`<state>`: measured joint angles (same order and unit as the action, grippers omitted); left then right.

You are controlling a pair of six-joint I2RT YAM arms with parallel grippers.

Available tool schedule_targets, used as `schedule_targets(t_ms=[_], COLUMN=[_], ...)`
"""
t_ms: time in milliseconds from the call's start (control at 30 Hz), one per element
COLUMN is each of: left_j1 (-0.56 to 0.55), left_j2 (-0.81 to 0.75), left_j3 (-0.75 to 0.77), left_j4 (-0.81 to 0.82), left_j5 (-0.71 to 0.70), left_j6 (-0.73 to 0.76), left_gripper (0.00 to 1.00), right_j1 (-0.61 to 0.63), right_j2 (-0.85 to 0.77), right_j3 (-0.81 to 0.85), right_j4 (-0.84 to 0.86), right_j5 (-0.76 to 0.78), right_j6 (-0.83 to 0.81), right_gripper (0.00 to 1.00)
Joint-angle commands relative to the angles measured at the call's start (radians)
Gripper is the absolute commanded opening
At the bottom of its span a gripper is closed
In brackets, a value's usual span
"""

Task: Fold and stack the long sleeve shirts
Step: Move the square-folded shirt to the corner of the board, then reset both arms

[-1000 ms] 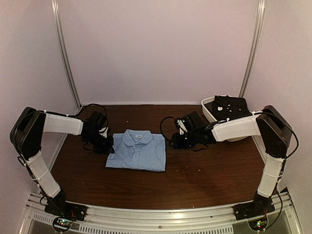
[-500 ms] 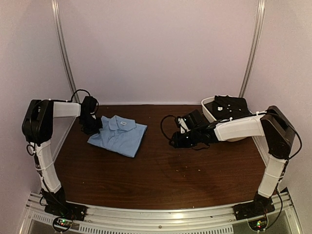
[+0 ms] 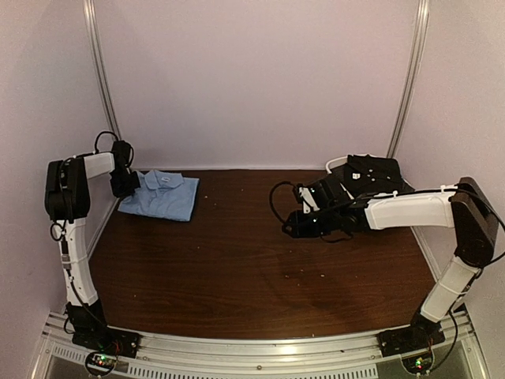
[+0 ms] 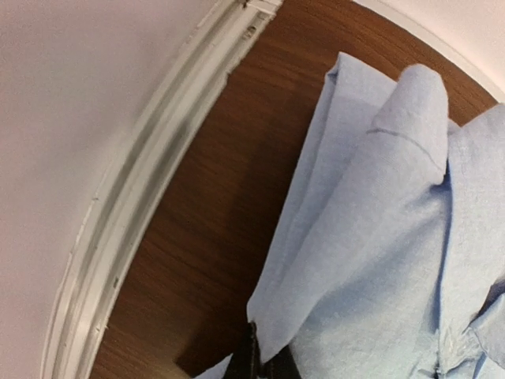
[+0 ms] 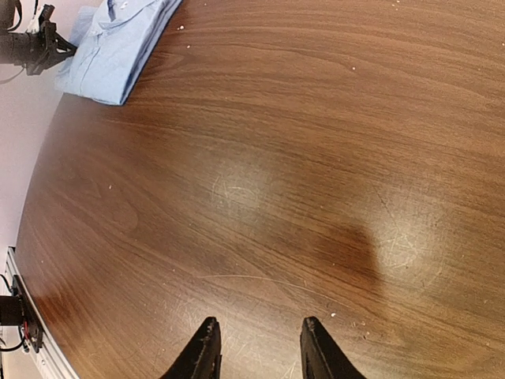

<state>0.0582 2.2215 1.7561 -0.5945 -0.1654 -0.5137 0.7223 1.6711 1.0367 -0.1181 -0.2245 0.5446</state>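
Note:
A folded light blue shirt [image 3: 160, 194] lies at the table's far left corner, collar toward the back wall. It also shows in the right wrist view [image 5: 118, 39] and covers the right part of the left wrist view [image 4: 379, 237]. My left gripper [image 3: 126, 183] is shut on the shirt's left edge; its dark fingertips [image 4: 254, 365] pinch the cloth. My right gripper [image 3: 293, 227] is open and empty, hovering over bare wood right of centre; its fingertips [image 5: 207, 347] show at the bottom of the right wrist view. A dark shirt [image 3: 374, 172] lies in the white tub [image 3: 337, 178] at the back right.
The brown wooden table [image 3: 252, 268] is ringed by white walls with metal posts [image 3: 102, 87]. A white rail [image 4: 142, 205] runs along the table's left edge beside the shirt. The arm bases stand on a metal rail [image 3: 252, 351] at the near edge.
My left gripper has dragged the folded blue shirt from the table's middle to the far left corner. My right arm has shifted slightly right and risen a little.

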Motion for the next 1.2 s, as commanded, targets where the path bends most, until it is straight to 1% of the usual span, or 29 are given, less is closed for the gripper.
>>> schedule_targets(t_ms=[0,233,567,633,667,700,767,833,933,967,1000,1033,1100,1167], left_j1=[0.044,0.072,0.100,0.100,0.101,0.101,0.101,0.101,0.100,0.100,0.099,0.098,0.089,0.069], left_j2=[0.059,0.093,0.127,0.130,0.127,0.122,0.106,0.084,0.045,0.029,0.012,-0.004,-0.040,-0.072], left_j3=[0.103,0.158,0.243,0.247,0.246,0.247,0.245,0.246,0.237,0.225,0.210,0.197,0.169,0.150], left_j4=[-0.026,-0.038,-0.044,-0.047,-0.049,-0.051,-0.051,-0.050,-0.049,-0.041,-0.032,-0.022,-0.004,0.009], left_j5=[-0.040,-0.033,0.045,0.061,0.064,0.063,0.058,0.049,0.037,0.041,0.047,0.055,0.074,0.076], left_j6=[0.053,0.063,0.108,0.112,0.111,0.108,0.104,0.104,0.109,0.110,0.110,0.110,0.110,0.110], left_gripper=[0.00,0.00,0.00,0.07,0.12,0.20,0.29,0.38,0.56,0.59,0.62,0.65,0.71,0.78], right_j1=[0.003,0.003,0.002,0.003,0.003,0.003,0.002,0.003,0.003,0.003,0.003,0.003,0.002,0.003], right_j2=[-0.055,-0.076,-0.089,-0.094,-0.097,-0.101,-0.106,-0.108,-0.109,-0.109,-0.109,-0.109,-0.109,-0.109], right_j3=[-0.025,-0.030,-0.027,-0.030,-0.031,-0.033,-0.035,-0.034,-0.031,-0.029,-0.028,-0.025,-0.019,-0.015], right_j4=[-0.030,-0.052,-0.073,-0.079,-0.080,-0.080,-0.080,-0.080,-0.081,-0.081,-0.081,-0.081,-0.082,-0.081], right_j5=[0.039,0.050,0.053,0.058,0.061,0.065,0.070,0.073,0.080,0.082,0.084,0.087,0.094,0.101], right_j6=[-0.006,0.004,0.014,0.014,0.015,0.017,0.018,0.019,0.017,0.016,0.013,0.012,0.009,0.005], right_gripper=[0.36,0.36,0.36,0.36,0.37,0.37,0.41,0.46,0.53,0.55,0.63,0.67,0.69,0.74])
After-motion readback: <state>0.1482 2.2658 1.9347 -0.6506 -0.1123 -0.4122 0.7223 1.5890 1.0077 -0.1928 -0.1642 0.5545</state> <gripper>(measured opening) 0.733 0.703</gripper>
